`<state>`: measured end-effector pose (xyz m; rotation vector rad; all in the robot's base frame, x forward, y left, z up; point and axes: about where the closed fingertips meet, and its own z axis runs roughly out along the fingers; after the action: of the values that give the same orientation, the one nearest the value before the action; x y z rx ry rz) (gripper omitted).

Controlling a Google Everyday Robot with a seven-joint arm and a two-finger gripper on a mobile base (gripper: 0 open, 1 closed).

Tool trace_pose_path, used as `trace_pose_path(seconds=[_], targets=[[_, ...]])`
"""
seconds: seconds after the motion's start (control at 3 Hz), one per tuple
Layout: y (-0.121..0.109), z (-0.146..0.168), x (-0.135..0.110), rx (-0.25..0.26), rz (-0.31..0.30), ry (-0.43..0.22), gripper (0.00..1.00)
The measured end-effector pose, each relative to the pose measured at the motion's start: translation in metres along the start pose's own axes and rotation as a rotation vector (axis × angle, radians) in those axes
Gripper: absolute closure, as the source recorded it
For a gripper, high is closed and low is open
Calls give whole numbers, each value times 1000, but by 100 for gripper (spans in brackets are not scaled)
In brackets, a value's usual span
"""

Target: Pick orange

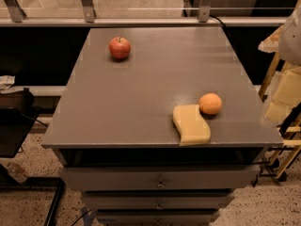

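The orange (210,103) sits near the front right corner of the gray tabletop (141,93). It touches the back end of a pale yellow wavy sponge (191,124), which reaches to the front edge. Its top and right side are open, so that looks the easier way in for a grasp; the sponge crowds its left and front. A red apple (119,47) stands well apart near the back left corner, clear of any approach. Drawers (160,179) run below the front edge. The gripper is out of frame, so its opening and anything it may hold cannot be told. A blurred pale shape (292,32) at the right border may be part of the arm. Nothing but the sponge touches the orange, and the pick appears not yet begun.
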<state>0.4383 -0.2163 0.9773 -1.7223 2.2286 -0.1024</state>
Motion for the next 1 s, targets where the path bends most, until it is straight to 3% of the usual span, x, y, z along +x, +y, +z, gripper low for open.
trace_pose_path(seconds=[0.67,1.0], targets=[[-4,2,-5,-5,-28,0,0],[-11,29,-19,-61,-157,33,0]])
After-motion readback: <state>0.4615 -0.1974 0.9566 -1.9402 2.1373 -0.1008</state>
